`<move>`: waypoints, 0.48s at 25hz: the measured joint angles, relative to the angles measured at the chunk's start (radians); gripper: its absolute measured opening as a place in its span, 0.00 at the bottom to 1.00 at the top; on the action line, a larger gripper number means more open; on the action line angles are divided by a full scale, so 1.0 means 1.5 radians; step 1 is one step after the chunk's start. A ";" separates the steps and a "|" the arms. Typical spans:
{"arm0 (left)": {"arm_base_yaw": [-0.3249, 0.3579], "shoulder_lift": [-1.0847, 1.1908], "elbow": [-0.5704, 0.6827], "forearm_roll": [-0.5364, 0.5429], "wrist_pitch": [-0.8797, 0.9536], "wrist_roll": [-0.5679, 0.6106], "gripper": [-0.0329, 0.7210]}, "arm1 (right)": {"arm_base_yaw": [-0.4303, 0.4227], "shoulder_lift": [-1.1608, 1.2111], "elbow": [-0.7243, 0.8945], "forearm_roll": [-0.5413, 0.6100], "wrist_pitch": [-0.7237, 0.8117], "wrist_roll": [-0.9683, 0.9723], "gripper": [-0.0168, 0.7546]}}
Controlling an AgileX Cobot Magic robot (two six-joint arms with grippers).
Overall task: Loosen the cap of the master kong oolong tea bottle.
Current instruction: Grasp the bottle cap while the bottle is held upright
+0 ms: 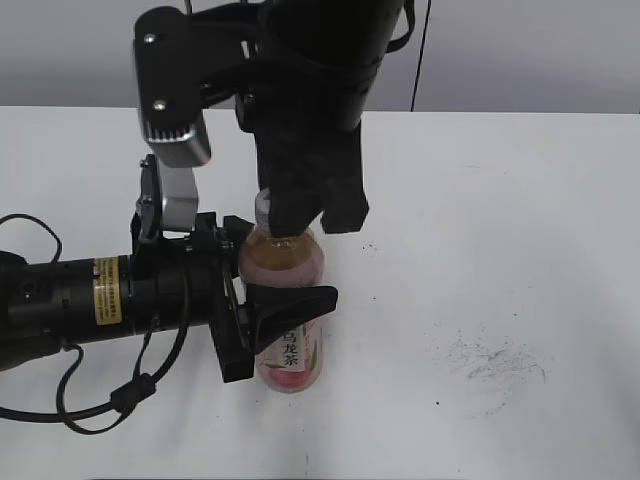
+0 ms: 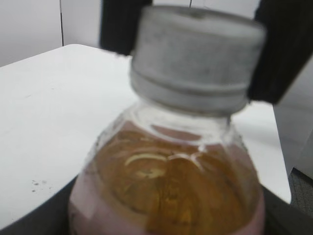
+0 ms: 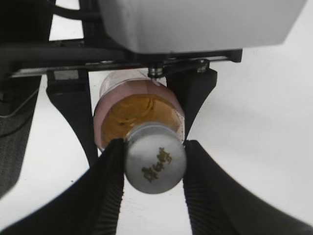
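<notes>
— So, outside: where's the bottle [image 1: 285,300]?
— Upright on the table [image 1: 500,200], left gripper [image 1: 262,290] clamping its body to brace it.
— Left wrist?
— Cap [image 2: 195,58] pinched between dark fingers [image 2: 279,54].
— Right wrist?
— Right gripper [image 3: 154,164] squeezes the cap, ready to twist.

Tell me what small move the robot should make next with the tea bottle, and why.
Probably twist the right gripper about the bottle's axis to loosen the cap. Its fingers already press on both sides of the cap, and the left gripper clamps the upright master kong oolong tea bottle at its body, bracing it against turning. The cap looks fully seated on the neck.
</notes>
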 joint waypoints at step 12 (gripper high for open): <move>0.000 0.000 -0.001 0.009 0.001 0.001 0.63 | 0.002 0.000 -0.004 -0.003 -0.002 -0.520 0.38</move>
